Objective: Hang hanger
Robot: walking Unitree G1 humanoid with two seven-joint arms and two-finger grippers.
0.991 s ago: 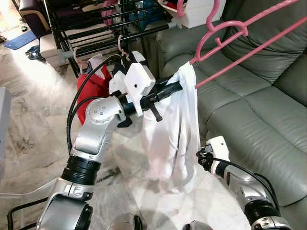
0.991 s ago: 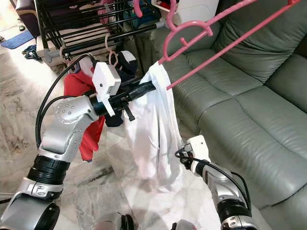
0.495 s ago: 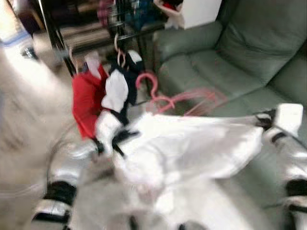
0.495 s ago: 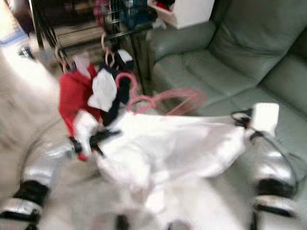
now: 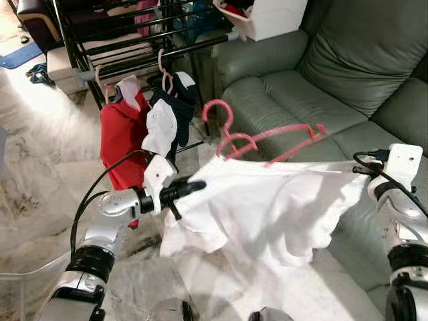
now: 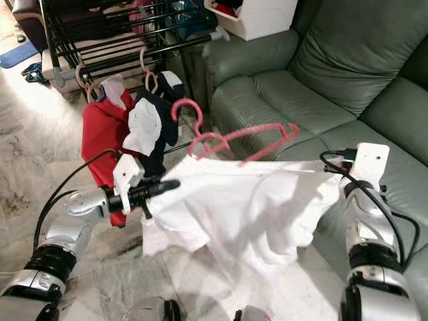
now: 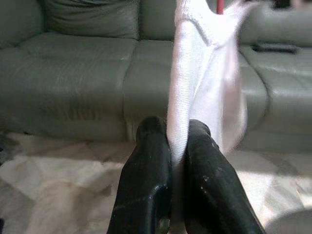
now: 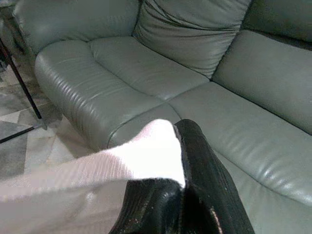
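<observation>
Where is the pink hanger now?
The hanger is partly inside the white shirt stretched between both pincers, before the sofa.

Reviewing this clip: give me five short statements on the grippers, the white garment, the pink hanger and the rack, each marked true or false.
1. The left gripper is shut on the white cloth garment. True.
2. The right gripper hangs idle and empty. False: it pinches the garment's other end.
3. The pink plastic hanger hangs on the black metal drying rack. False: it is partly inside the stretched garment.
4. A red garment hangs from the rack. True.
5. The sofa is brown fabric. False: grey-green leather.
</observation>
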